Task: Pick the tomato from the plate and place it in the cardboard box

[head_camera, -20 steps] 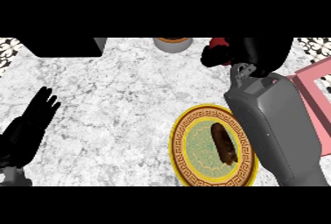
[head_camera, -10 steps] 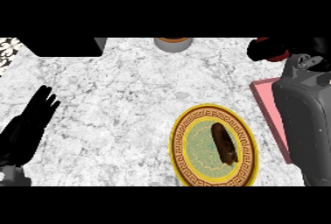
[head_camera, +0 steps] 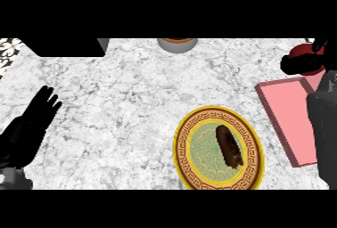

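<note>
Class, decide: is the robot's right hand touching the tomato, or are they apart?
Touching. The head view shows the right hand curled round the red tomato near the upper right edge, above the pink box, well away from the plate.

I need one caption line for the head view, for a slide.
Right robot hand holds the tomato beside the pink box; plate to the left.

Right black hand [head_camera: 304, 62] curled round red tomato [head_camera: 303, 50] above pink cardboard box [head_camera: 289, 120] | gold-rimmed round plate [head_camera: 187, 133] held dark oblong item [head_camera: 228, 145] | left black hand [head_camera: 30, 127] rested open
</note>
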Controlling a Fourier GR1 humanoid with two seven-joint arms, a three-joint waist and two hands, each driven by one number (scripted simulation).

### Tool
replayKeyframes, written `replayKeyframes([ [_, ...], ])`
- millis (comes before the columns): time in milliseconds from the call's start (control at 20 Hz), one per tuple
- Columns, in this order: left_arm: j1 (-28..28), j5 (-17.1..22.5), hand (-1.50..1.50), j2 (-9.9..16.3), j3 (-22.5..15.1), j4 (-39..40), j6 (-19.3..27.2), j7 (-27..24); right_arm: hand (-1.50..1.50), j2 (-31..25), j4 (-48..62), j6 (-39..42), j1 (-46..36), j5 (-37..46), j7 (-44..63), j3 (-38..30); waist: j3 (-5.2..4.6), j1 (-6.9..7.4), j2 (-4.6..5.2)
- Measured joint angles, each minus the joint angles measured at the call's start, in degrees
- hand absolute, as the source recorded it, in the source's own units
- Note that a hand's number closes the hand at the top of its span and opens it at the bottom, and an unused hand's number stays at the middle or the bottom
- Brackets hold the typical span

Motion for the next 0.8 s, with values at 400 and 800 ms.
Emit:
replayKeyframes([
  [400,0.14,0.12,0.00,-0.17,0.33,-1.17,-0.42,1.17,1.50,0.83,9.32,-8.49,5.51,-4.43,-5.94,-4.91,0.02,0.25,0.08],
  [800,0.18,-0.44,0.00,-0.70,0.30,-1.17,-0.58,1.52,-1.50,2.78,14.71,-11.65,10.78,-9.95,-8.03,-9.45,0.02,0.14,0.07],
])
